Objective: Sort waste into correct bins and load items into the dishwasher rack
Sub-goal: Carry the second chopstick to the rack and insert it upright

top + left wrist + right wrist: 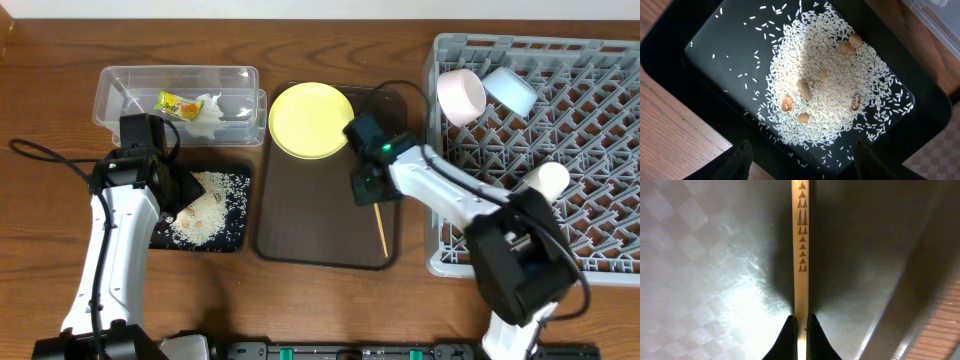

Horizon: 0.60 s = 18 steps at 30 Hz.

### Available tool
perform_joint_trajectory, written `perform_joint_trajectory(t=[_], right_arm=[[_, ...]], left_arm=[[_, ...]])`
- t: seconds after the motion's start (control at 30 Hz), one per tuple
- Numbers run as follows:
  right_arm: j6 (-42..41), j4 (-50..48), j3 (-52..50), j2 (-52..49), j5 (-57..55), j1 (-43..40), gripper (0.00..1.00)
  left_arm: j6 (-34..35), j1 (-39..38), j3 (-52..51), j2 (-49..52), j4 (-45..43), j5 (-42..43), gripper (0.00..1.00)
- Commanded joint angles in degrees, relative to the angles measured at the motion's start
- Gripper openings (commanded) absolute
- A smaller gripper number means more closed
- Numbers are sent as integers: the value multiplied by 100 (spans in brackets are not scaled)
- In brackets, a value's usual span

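My right gripper (367,190) is shut on the wooden chopsticks (800,240), low over the dark brown tray (300,240); their free end shows in the overhead view (380,232). My left gripper (800,162) is open and empty above the black tray (715,30), which holds loose rice (825,85) and several nut shells. The clear tub (120,85) holds the yellow-green wrapper (178,102) and the white tissue (212,108). The yellow plate (310,120) lies on the brown tray. In the grey rack (600,150) are a pinkish-white bowl (460,96), a light blue bowl (510,90) and a small white cup (549,178).
The brown tray's raised rim runs along the right of the right wrist view (920,305). The rack's wall stands just right of the brown tray. Bare wooden table (300,310) lies in front. A black cable (40,155) loops at the left.
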<state>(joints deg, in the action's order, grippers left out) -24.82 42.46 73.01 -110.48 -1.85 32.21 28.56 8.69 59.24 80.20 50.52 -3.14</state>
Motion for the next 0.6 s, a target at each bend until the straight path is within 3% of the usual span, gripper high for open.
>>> perform_joint_trajectory(t=[0.0, 0.23, 0.57], right_arm=[[-26, 2, 114, 776, -2, -313, 1], [455, 306, 114, 1703, -153, -940, 1], [448, 839, 101, 1768, -498, -1698, 1]], left_arm=[[28, 24, 66, -48, -2, -31, 68], [28, 24, 66, -48, -4, -33, 68], [31, 24, 66, -48, -4, -33, 68]])
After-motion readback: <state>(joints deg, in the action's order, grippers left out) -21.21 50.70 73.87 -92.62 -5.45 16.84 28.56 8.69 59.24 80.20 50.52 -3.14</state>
